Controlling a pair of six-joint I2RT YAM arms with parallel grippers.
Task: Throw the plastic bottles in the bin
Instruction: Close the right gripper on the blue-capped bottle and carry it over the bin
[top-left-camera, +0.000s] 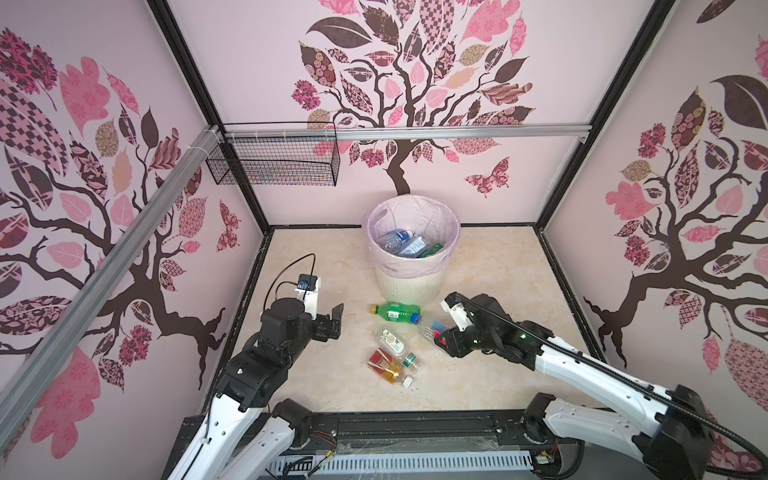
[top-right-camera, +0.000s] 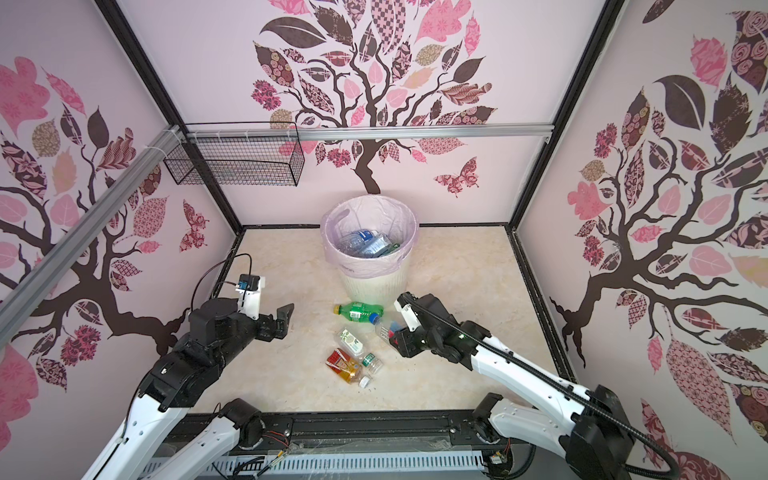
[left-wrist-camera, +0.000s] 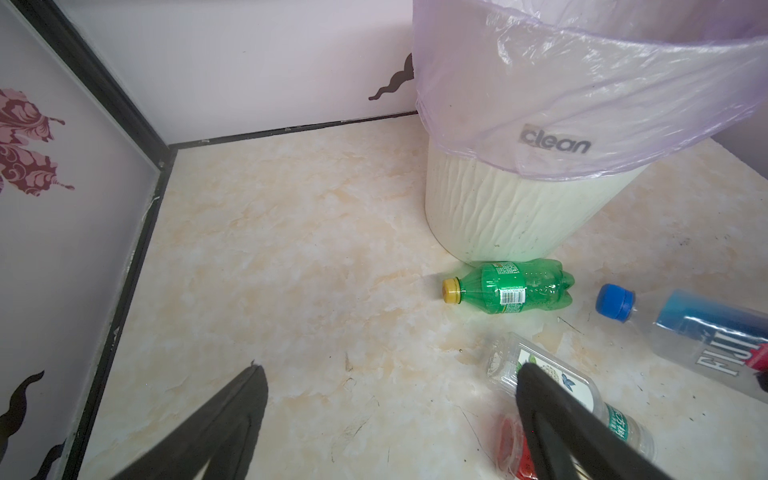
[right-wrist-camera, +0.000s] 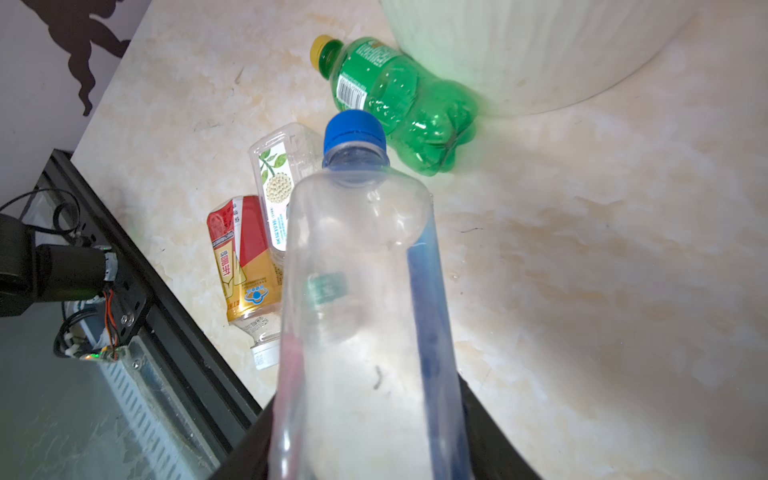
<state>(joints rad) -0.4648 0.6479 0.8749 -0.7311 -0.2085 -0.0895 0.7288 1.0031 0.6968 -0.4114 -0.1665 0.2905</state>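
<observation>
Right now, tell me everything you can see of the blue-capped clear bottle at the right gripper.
The blue-capped clear bottle is transparent thin plastic, seemingly empty, with a blue screw cap and a blue-and-red label reading FIJI. It lies nearly flat, cap toward the green bottle, a small gap between them. The right gripper is shut on its lower body; whether it rests on the table is unclear.

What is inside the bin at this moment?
The bin holds clear bottles with blue labels and a green bottle. Their count and anything beneath are hidden by the pile and the liner.
</observation>
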